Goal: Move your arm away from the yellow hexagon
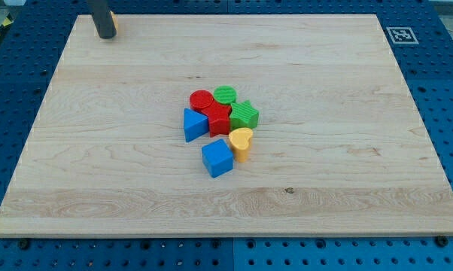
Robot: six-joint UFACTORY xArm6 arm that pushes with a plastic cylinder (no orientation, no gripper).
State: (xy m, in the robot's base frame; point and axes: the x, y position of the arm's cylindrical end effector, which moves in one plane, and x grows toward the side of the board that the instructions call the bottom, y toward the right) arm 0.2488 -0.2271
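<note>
My tip stands at the view's top left corner of the wooden board. A sliver of a yellow block, its shape not clear, shows just right of the rod and is mostly hidden behind it; it touches or nearly touches the rod. The other blocks lie in a cluster near the board's middle, far from my tip, down and to the view's right.
The cluster holds a red cylinder, a green cylinder, a red star-like block, a green block, a blue triangle, a yellow heart and a blue cube. A marker tag sits at the top right corner.
</note>
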